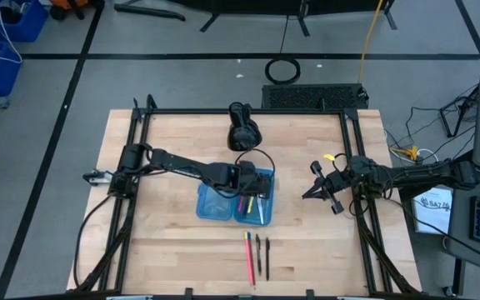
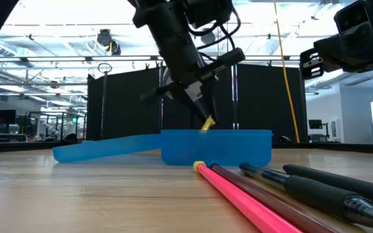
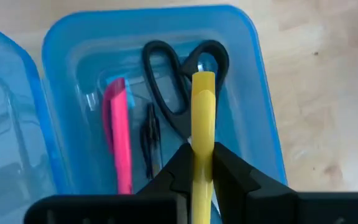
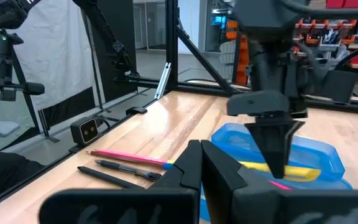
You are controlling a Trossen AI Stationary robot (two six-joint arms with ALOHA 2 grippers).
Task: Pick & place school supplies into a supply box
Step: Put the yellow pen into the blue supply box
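Currently, the left gripper (image 1: 247,185) is positioned over the right half of the open blue pencil case (image 1: 215,208) near the table (image 1: 165,242) centre, clamped on a yellow pen (image 3: 202,130) held above that half. Inside that half, black scissors (image 3: 179,81), a pink pen (image 3: 118,137) and a dark pen (image 3: 149,134) are seen. Near the front edge, a pink pencil (image 1: 248,257) and two black pens (image 1: 262,254) are laid side by side. Toward the right edge, the right gripper (image 1: 311,193) is held closed and empty above the wood.
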